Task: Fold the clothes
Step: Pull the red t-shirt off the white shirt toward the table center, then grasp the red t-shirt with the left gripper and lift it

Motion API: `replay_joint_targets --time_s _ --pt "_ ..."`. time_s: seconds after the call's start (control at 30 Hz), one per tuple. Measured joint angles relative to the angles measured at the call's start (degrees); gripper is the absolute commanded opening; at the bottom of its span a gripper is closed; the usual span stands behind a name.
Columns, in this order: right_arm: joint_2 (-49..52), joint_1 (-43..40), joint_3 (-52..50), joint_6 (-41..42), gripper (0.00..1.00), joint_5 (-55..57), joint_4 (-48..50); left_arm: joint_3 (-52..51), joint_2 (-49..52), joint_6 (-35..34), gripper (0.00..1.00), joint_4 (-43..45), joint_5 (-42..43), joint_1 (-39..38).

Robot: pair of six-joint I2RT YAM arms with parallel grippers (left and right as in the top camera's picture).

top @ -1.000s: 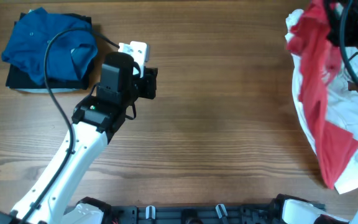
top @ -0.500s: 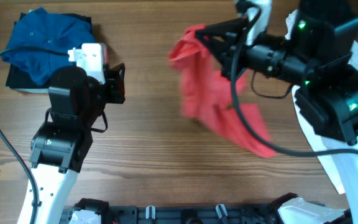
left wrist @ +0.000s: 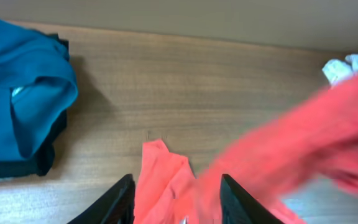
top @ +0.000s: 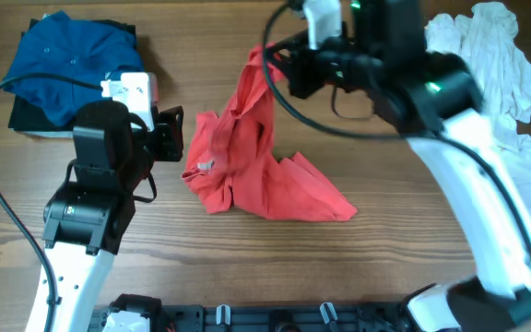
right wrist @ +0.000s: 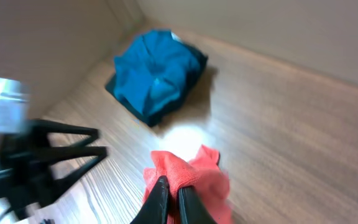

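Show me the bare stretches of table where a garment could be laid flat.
Free: the front strip of the wooden table, between the crumpled red fabric T-shirt and the near edge; the back gap between that shirt and the rumpled blue fabric garment. Crowded: the centre, the blue garment's corner, the heap of white cloth at back right.

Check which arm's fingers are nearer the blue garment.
Left. Left fingers sit just right of the blue garment, apart from it; right fingers are farther right, shut on the red T-shirt.
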Motion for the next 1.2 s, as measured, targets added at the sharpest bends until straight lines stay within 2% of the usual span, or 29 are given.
replay_joint_targets --time_s 0.07,0.2,0.5,0.73,0.77,0.83,0.9,1.07,1.2 --pt "2.12 -0.13 0.0 -1.01 0.04 -0.46 -0.07 0.0 1.46 0.63 0.51 -0.33 0.68 0.0" --pt "1.86 -0.48 -0.02 -2.67 0.04 -1.4 -0.72 0.04 8.72 6.99 0.61 0.72 8.94 0.0" --pt "1.81 -0.48 -0.02 -4.76 0.04 -4.04 -3.78 0.04 24.46 12.59 0.65 7.82 20.74 0.0" --pt "1.81 -0.48 -0.02 -6.03 0.04 -6.45 -3.76 0.04 27.3 16.2 0.67 9.33 22.97 -0.2" --pt "1.81 -0.48 -0.02 -6.34 0.04 -6.78 -3.72 0.04 28.02 16.41 0.65 9.75 23.02 -0.31" --pt "1.68 -0.5 -0.02 -6.86 0.04 -7.48 -3.72 0.04 29.51 16.81 0.31 10.64 23.04 -0.9" --pt "1.4 -0.5 -0.02 -6.95 0.04 -7.72 -3.74 0.04 30.45 16.87 0.06 11.58 23.28 -1.01" --pt "0.22 -1.05 -0.02 -7.08 0.04 -7.32 -4.48 0.15 31.67 17.49 0.04 13.49 22.93 -0.98" --pt "0.02 -4.09 -0.02 -6.82 0.04 -3.65 -7.85 1.29 29.81 14.6 0.04 11.52 15.69 -0.55"
